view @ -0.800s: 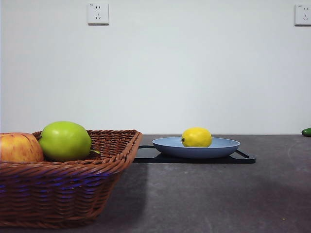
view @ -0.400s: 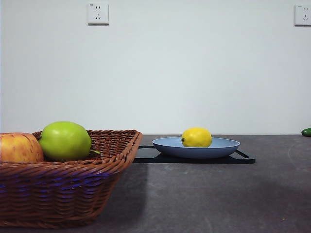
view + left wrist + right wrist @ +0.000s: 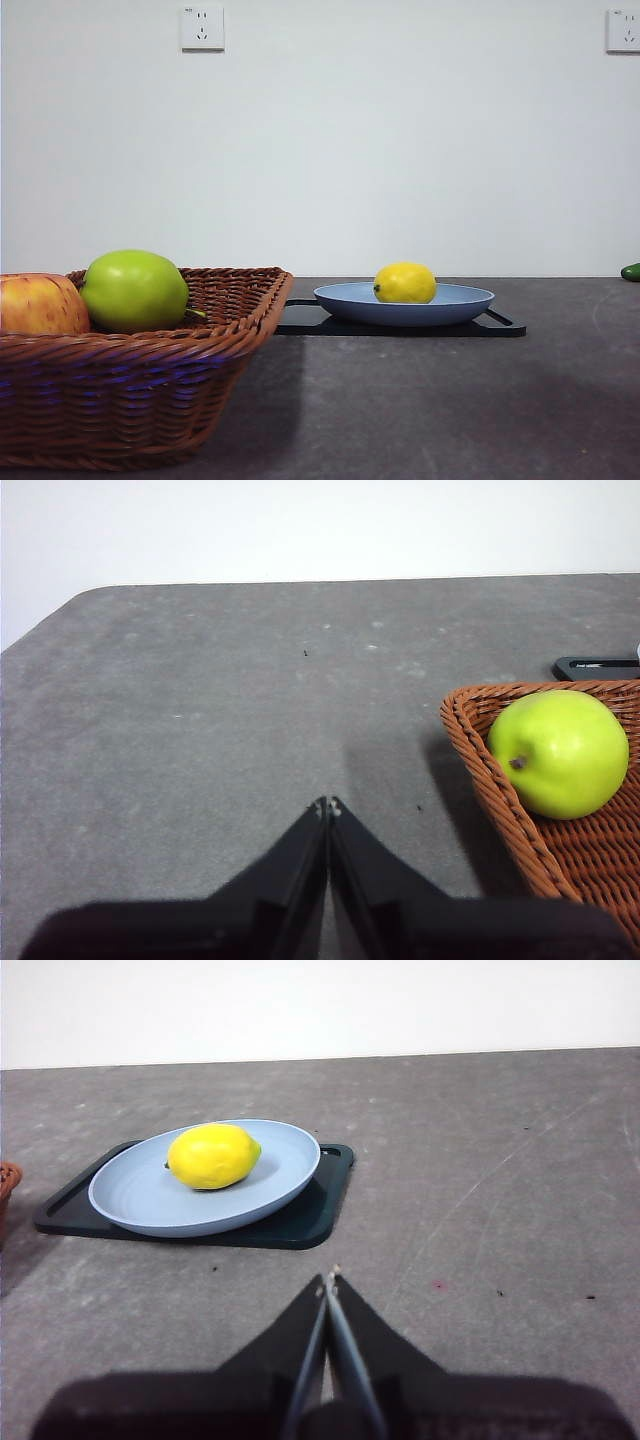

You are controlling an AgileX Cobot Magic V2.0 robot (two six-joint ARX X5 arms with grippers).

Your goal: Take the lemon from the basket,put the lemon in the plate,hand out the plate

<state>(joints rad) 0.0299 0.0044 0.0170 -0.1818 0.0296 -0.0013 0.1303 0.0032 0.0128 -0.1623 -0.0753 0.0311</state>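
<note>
The yellow lemon (image 3: 405,283) (image 3: 212,1156) lies in the light blue plate (image 3: 460,303) (image 3: 130,1198), which rests on a flat black tray (image 3: 500,326) (image 3: 310,1222). The brown wicker basket (image 3: 130,400) (image 3: 500,790) stands at the near left. My right gripper (image 3: 329,1282) is shut and empty, hanging over bare table a short way from the plate. My left gripper (image 3: 327,806) is shut and empty over bare table beside the basket's outer wall. Neither arm shows in the front view.
A green apple (image 3: 134,291) (image 3: 559,752) and a red-yellow apple (image 3: 40,304) sit in the basket. A small green thing (image 3: 631,271) lies at the far right edge of the table. Dark grey table (image 3: 430,400) stretches between basket and tray.
</note>
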